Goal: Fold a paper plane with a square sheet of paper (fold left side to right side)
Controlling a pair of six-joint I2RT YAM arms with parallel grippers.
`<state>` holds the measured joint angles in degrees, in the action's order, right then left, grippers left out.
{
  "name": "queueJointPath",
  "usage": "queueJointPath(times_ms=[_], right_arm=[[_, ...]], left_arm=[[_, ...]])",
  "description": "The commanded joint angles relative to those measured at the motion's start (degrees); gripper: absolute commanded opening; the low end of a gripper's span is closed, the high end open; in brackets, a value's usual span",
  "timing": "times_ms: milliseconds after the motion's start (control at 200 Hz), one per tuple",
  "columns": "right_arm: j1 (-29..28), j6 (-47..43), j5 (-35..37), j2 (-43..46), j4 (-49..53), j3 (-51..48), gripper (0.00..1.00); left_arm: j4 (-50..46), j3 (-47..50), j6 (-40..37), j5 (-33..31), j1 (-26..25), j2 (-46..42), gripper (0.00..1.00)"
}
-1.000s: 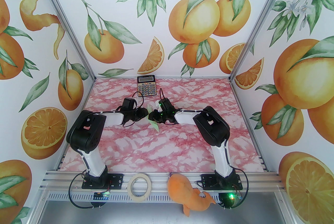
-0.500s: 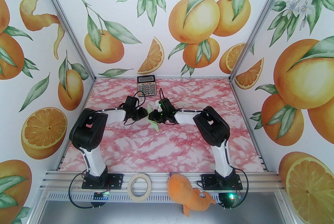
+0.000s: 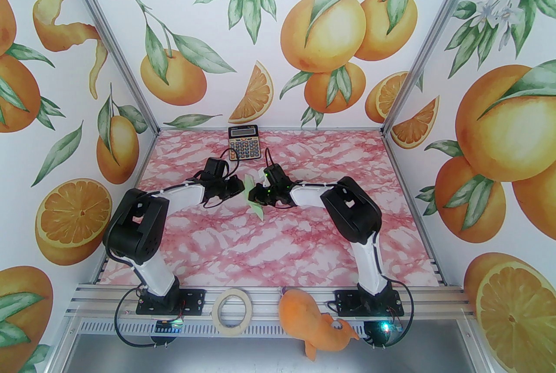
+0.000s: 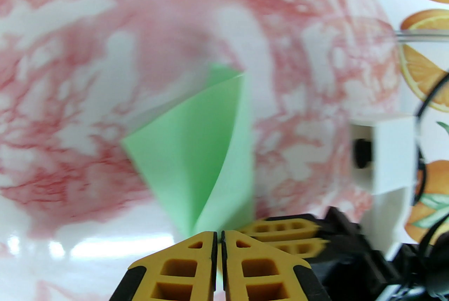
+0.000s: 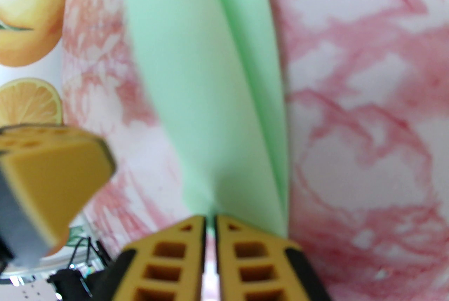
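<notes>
Paper plane runs near-to-far lengthwise, only right pincer clamped on it; pointing end unclear.

The left arm swings its elbow out toward 8 o'clock, and its wrist edges toward 12 o'clock, nearer the calculator. The left gripper and right gripper draw their jaws together, the right one now pinching the square sheet of paper.

One paper plane; one calculator
</notes>
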<state>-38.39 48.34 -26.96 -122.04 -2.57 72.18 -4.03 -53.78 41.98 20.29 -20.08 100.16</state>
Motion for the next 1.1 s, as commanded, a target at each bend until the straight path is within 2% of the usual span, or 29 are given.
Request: queueJointPath(times_ms=[0,290,776,861,1091], right_arm=[[-0.6,-1.3,1.1,-1.8,2.7,1.1,0.14],[-0.7,-1.5,1.2,-1.3,2.8,0.9,0.14],[-0.9,-1.4,0.5,0.1,0.8,-0.3,0.13],[-0.7,-1.3,0.4,2.0,0.2,-0.5,0.13],[1.1,-0.9,-0.4,9.2,-0.8,-4.0,0.16]], left_arm=[[2.3,-1.5,0.9,3.0,-1.4,1.4,0.13],[1.0,-0.3,2.0,0.0,-2.0,6.8,0.13],[0.6,0.1,2.0,-1.1,-1.9,11.6,0.12],[-1.7,-0.4,1.1,-2.5,-1.9,11.9,0.07],[-2.9,-0.6,0.2,-3.2,-2.1,12.0,0.06]])
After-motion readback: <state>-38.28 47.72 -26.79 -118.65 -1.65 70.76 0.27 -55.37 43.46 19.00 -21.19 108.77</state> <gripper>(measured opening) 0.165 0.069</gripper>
